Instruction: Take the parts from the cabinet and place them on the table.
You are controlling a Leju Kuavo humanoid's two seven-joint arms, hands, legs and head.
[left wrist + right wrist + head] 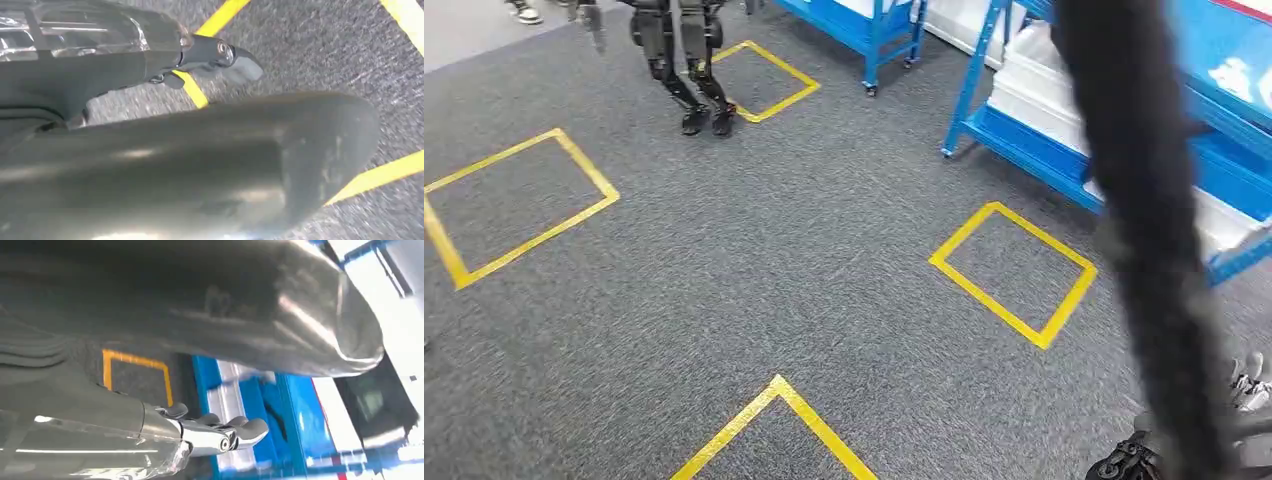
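Left hand [220, 60]: seen in the left wrist view, thumb and darker fingers extended and apart, holding nothing; grey carpet [310, 45] with yellow tape lines [220, 15] lies beyond the fingertips.

Right hand [220, 432]: seen in the right wrist view, fingers loosely parted, holding nothing; blue cabinet [260, 405] with pale trays stands beyond the fingertips, a yellow tape square [135, 372] on the carpet near the hand's base.

Blue cabinet, head view [1024, 130]: white bins [1034, 85] on its shelves; parts inside them too small to tell.

Second humanoid robot [686, 60]: standing on the carpet beside a yellow tape square [764, 80].

Dark blurred object [1144, 200]: close to the lens, crossing in front of the cabinet.
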